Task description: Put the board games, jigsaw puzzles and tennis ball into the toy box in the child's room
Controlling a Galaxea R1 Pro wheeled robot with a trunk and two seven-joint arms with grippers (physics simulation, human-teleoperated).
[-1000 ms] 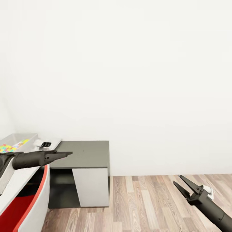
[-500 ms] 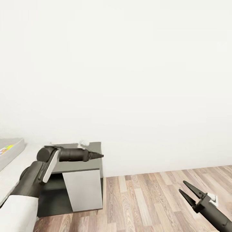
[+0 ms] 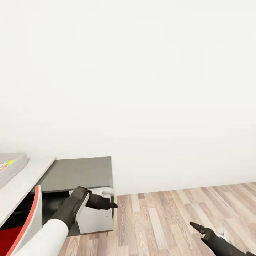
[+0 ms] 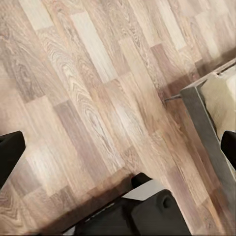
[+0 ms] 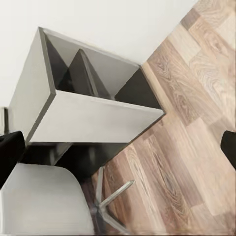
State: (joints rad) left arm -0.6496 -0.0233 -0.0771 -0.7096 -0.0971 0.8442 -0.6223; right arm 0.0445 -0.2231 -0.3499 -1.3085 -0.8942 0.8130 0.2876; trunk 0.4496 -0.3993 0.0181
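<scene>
Beside the L-shaped grey desk (image 3: 80, 172), both black grippers hang low over wood-plank floor (image 3: 170, 217).
Left gripper (image 4: 118, 147) and right gripper (image 5: 118, 147) are spread wide, holding nothing; light grey bin (image 3: 10, 167) sits at the desk's edge.

A home room: white wall (image 3: 142, 71), wood-plank floor (image 3: 170, 217), L-shaped desk (image 3: 81, 172).

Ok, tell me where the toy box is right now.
In the head view, the toy box sits at the far left edge on the pale desk top, beside the dark lower top.
</scene>
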